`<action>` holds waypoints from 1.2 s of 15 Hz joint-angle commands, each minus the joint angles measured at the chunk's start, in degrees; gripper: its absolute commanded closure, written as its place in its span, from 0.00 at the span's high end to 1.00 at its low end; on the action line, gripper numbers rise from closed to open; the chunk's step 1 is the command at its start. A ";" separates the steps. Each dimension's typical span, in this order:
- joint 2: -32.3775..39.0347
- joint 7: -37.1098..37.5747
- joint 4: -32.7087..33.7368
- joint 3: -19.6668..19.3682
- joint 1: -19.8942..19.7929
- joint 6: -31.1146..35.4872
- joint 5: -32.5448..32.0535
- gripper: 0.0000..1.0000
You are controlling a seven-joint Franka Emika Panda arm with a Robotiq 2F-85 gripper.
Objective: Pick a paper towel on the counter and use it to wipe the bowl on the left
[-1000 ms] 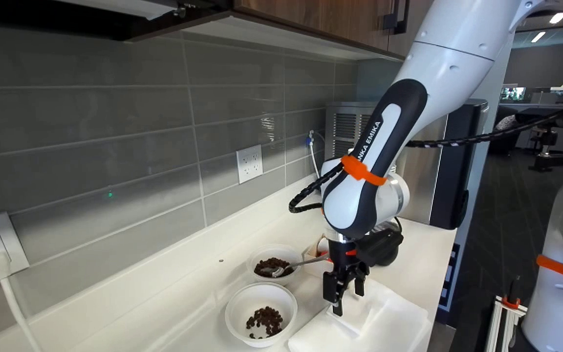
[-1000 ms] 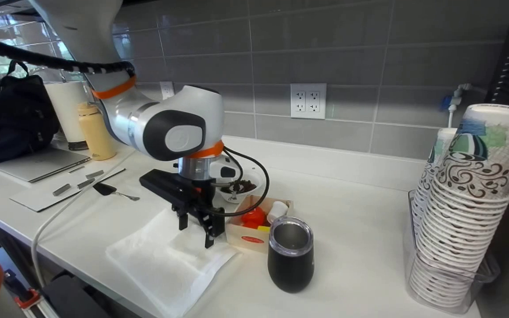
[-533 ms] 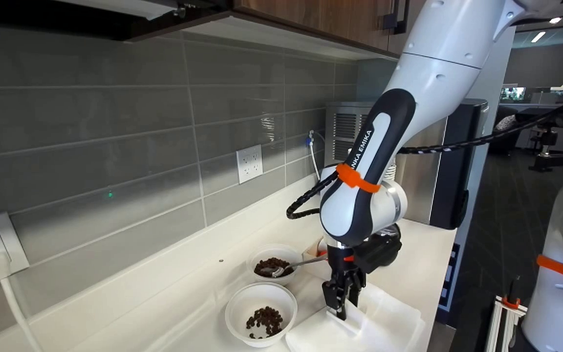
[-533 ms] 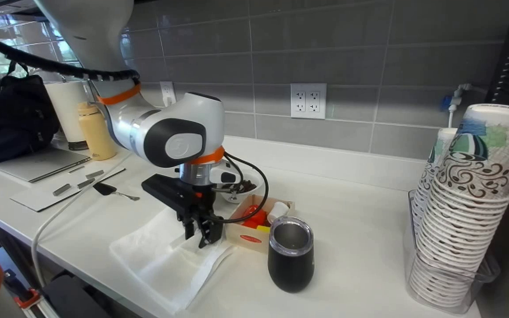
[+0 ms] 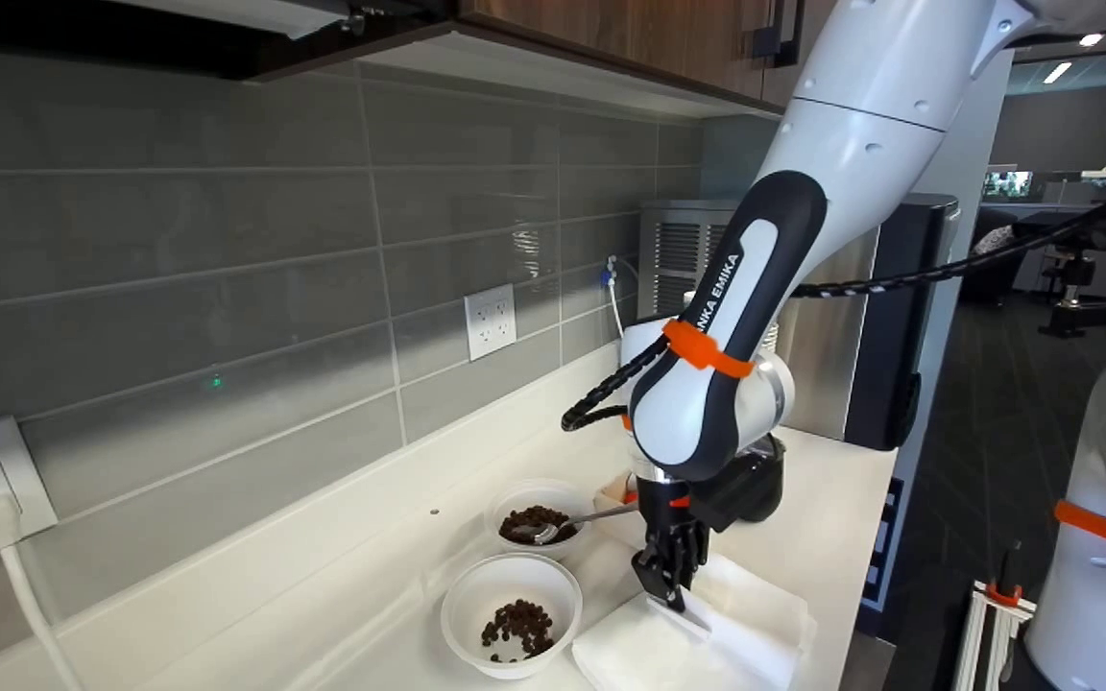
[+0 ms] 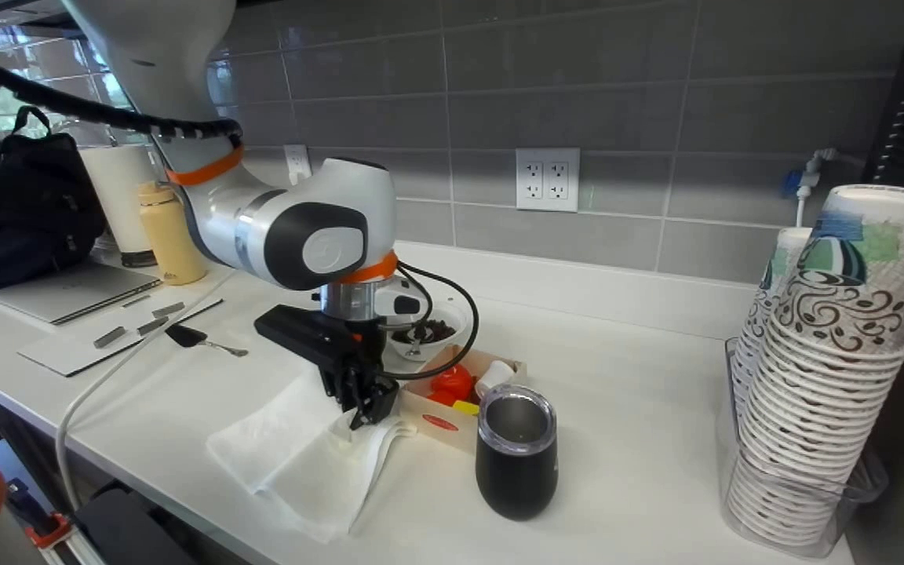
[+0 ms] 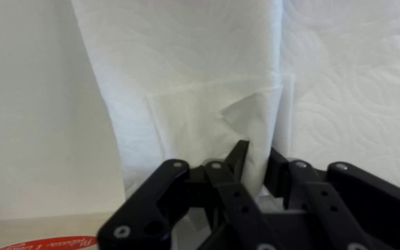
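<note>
Since a moment ago my gripper [image 7: 257, 170] has closed, drawing a fold of the paper towel [image 6: 311, 467] between its fingertips [image 7: 240, 154]. The jaws stand nearly together, pinching that ridge; the rest lies on the counter [image 6: 640, 408], spreading toward seven o'clock from my grip in an exterior view. I expect it light, limp and easily torn, so I'd keep this doubled ridge, lifting softly. At nine o'clock from me in an exterior view sits the crumb-strewn bowl [image 5: 476, 600].

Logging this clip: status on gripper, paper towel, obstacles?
Gripper pinching paper towel. Bowl to wipe holds dark crumbs. Open box close beside gripper, possible snag.
</note>
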 commanded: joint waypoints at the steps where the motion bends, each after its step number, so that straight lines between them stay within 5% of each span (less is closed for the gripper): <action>1: -3.55 7.33 0.12 -0.44 0.73 -5.36 -9.11 0.03; 3: -5.32 9.27 0.27 0.24 0.92 -8.76 -11.64 0.03; 4: -6.18 9.46 0.35 0.68 0.96 -10.24 -11.90 0.11; 5: -6.90 9.01 0.42 1.08 1.01 -11.52 -11.41 0.37; 7: -8.77 8.59 -0.34 1.62 1.10 -13.40 -10.69 0.43; 14: -8.89 7.84 0.33 2.44 1.16 -17.41 -9.84 0.96; 18: -8.06 7.95 0.47 2.69 1.23 -17.77 -9.74 1.00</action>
